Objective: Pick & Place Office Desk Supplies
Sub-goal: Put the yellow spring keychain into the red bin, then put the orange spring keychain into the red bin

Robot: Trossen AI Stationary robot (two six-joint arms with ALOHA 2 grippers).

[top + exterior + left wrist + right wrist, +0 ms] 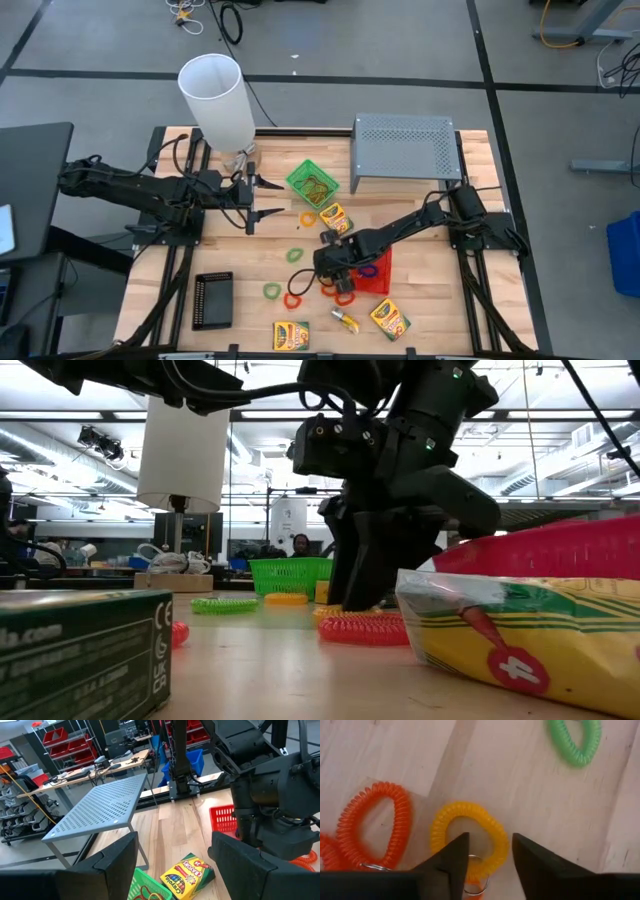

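My right gripper (328, 268) (490, 840) is open and points down over a yellow coil loop band (470, 832) lying flat on the table. One fingertip is over the loop's hole and the other is outside its rim. Orange-red loops (375, 827) and a green loop (575, 742) lie flat beside it. The red tray (376, 270) stands just right of this gripper. My left gripper (252, 197) (175, 840) is open and hovers near the green tray (312, 183), which holds tan bands. Crayon boxes (335, 217) (291, 335) (390, 318) lie flat. My right gripper straddles the yellow loop's near arc (497, 850) from above, fingers pointing down. I cannot tell whether the fingers (457, 855) touch the band, which lies flat on the table.
The tall white cylinder (218, 100) stands by the left arm at the far left. The grey perforated riser (405, 148) stands at the far right. A black tray (212, 300) sits near left. More loops (295, 255) (272, 291) (308, 218) lie scattered mid-table.
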